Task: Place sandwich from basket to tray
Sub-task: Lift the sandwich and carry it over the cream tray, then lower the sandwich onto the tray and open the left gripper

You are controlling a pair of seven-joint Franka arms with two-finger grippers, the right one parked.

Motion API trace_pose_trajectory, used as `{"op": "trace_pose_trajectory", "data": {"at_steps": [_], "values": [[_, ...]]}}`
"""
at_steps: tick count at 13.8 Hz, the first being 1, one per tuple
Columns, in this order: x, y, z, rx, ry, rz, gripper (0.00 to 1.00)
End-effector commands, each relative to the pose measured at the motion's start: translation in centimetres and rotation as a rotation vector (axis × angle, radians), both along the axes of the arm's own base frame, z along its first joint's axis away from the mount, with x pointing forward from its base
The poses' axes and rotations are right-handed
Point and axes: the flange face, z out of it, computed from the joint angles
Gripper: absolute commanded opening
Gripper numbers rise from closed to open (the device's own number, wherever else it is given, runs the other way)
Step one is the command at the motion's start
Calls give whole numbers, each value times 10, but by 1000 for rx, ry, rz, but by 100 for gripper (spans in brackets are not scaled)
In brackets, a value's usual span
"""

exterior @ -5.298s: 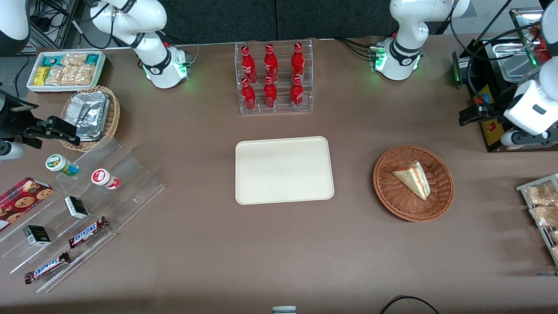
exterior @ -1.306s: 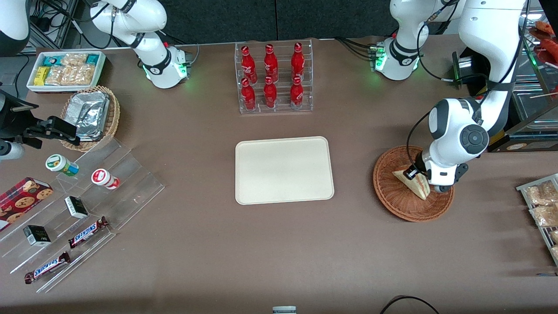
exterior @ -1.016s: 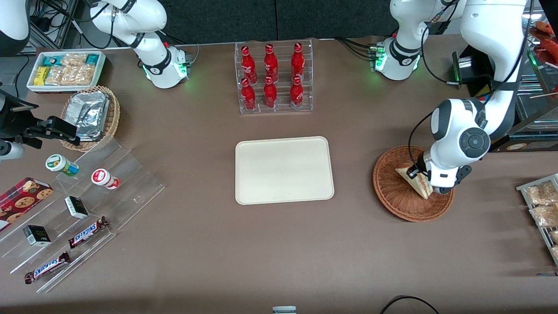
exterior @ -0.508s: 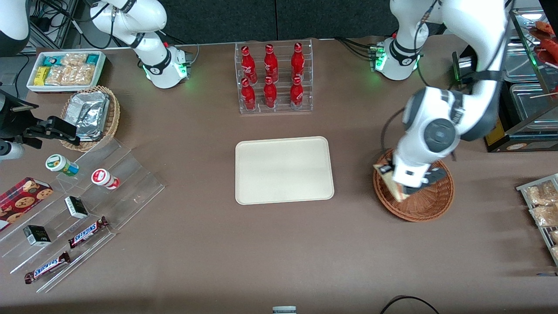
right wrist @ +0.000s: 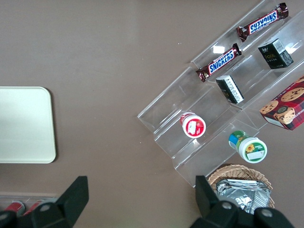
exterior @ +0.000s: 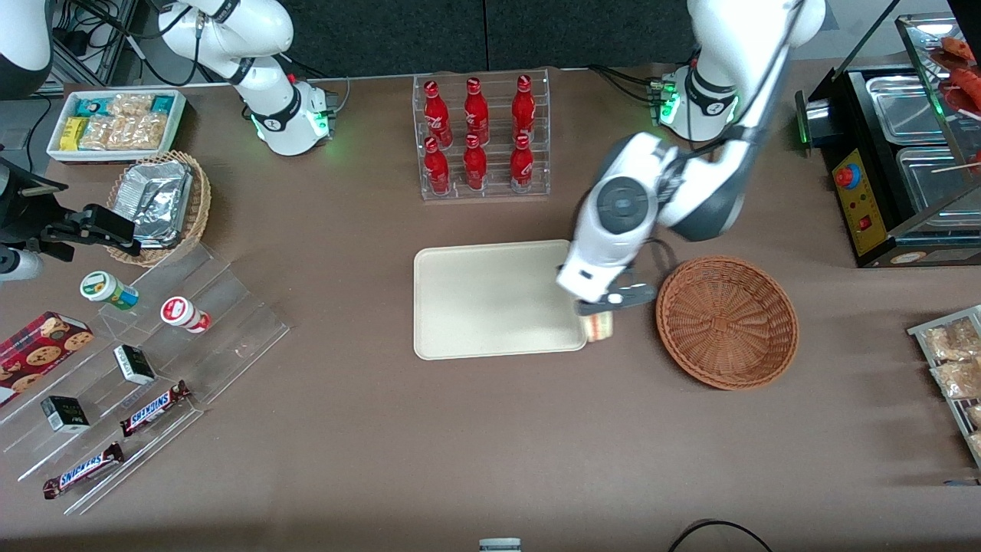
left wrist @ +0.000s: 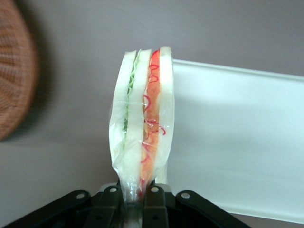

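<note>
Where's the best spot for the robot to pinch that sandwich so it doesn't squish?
Probably just as now: the gripper pinches the sandwich by one narrow end, across its flat bread faces, coming from above. The wedge is thin that way, so the fingers fit around it, and it hangs with its filling stripes in view, near the tray edge.

The working left arm extends from its base toward the front camera, elbow bent, wrist angled downward. Its end effector (exterior: 605, 307) hangs above the table; the black fingers (left wrist: 153, 202) are closed on the plastic-wrapped triangular white-bread sandwich (left wrist: 142, 123), held clamped at one end.
</note>
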Motion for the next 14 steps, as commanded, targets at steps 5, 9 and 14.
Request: {"op": "trace_pose_trajectory", "data": {"at_steps": [5, 9, 14], "values": [[-20, -108, -43, -43, 27, -69, 0], [-37, -134, -75, -21, 48, -88, 0], [-49, -145, -93, 0, 58, -115, 0]]}}
